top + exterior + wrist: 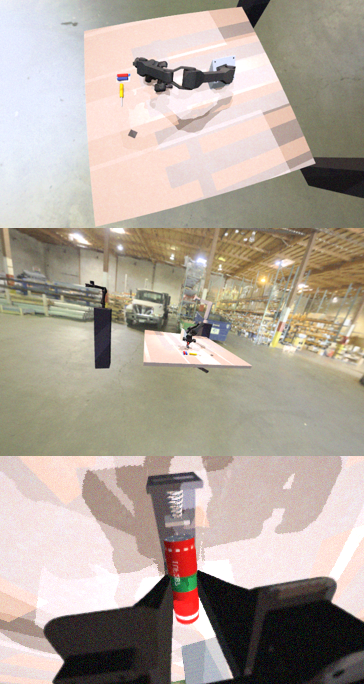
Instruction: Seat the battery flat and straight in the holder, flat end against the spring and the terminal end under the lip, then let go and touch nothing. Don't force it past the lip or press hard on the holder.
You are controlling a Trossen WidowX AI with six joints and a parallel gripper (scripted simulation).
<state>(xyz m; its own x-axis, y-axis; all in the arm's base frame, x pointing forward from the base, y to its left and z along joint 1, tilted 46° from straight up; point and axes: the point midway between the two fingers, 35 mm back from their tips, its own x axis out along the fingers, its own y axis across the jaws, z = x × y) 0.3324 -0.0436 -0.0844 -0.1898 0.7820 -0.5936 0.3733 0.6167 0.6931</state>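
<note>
In the wrist view my gripper (182, 577) is shut on a red battery (181, 563) with a green band, gripping it at the band. The battery points away from me, in line with the grey holder (159, 506) on the table beyond it. The holder's spring (175, 502) is at its far end, and a small grey block sits nearer. The battery's far end is over the holder's near end; I cannot tell whether they touch. In the top view the gripper (161, 86) hangs low over the table (134, 174) and hides the holder. It also shows in the exterior view (188, 343).
A red and a blue battery on a white pad (123, 77) (184, 352) lie left of the arm. A yellow screwdriver (121, 91) (193, 353) lies just beside them. A small dark square (132, 133) lies nearer the front. The arm's base plate (224, 62) is at the right.
</note>
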